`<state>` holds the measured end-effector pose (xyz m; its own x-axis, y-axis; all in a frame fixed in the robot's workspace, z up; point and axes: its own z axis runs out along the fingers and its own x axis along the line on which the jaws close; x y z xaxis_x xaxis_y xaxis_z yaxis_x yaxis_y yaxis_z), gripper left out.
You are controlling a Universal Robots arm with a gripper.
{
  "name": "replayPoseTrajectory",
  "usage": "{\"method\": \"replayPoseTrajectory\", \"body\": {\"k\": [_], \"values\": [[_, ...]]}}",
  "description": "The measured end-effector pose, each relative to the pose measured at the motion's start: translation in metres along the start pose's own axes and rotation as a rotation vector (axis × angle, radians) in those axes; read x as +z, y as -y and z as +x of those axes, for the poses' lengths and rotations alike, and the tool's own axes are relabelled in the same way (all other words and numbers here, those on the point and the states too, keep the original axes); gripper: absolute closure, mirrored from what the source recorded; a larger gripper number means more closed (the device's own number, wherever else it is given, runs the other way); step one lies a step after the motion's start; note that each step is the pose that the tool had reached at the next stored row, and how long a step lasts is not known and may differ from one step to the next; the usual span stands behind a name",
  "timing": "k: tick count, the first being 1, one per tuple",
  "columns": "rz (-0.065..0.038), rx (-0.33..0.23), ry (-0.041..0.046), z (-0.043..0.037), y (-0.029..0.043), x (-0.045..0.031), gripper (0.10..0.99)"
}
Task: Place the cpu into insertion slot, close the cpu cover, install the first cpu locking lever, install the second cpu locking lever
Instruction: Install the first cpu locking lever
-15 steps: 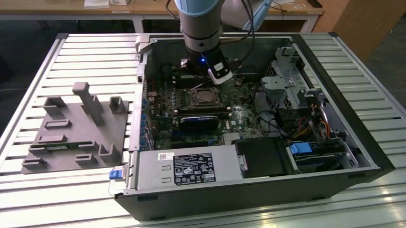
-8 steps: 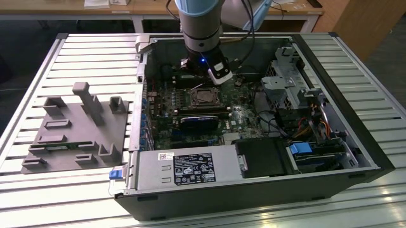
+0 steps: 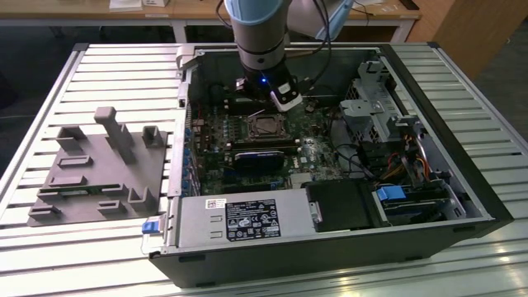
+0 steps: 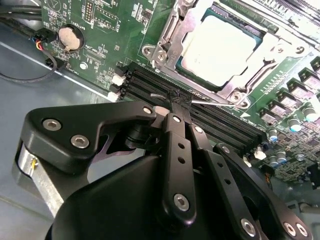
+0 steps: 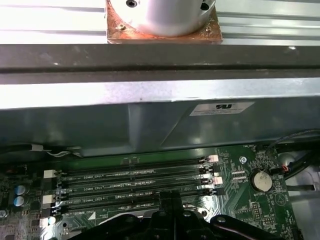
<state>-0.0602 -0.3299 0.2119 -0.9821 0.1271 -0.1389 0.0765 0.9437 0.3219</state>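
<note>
The cpu (image 4: 220, 46), a dull silver square, lies in the insertion slot (image 3: 266, 125) on the green motherboard. The cpu cover (image 4: 172, 50), a silver metal frame, lies flat down around it. Beside the socket, over the black memory slots (image 5: 135, 182), my gripper (image 4: 178, 100) has its two black fingers pressed together. A thin silver wire locking lever (image 4: 210, 102) runs across at the fingertips and looks pinched between them. In the exterior view the gripper (image 3: 257, 103) hangs just behind the socket inside the open computer case. In the first wrist view the gripper (image 5: 170, 199) points at the memory slots.
The case wall (image 5: 150, 125) stands close behind the memory slots. A coin battery (image 4: 69, 37) and cables sit beside them. A blue-black card (image 3: 259, 158), the power supply (image 3: 247, 219) and a drive cage (image 3: 371, 108) crowd the case. A grey fixture tray (image 3: 99, 167) lies outside, at the exterior view's left.
</note>
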Motion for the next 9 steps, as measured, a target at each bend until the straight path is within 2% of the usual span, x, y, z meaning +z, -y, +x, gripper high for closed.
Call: {"method": "replayPoseTrajectory", "body": {"k": [2, 3, 9], "values": [[0.001, 0.007, 0.0043, 0.0006, -0.0005, 0.0005, 0.98], [0.003, 0.013, 0.0095, 0.0012, -0.0009, 0.0009, 0.98], [0.01, 0.055, 0.0277, 0.0051, -0.001, 0.0014, 0.98]]}}
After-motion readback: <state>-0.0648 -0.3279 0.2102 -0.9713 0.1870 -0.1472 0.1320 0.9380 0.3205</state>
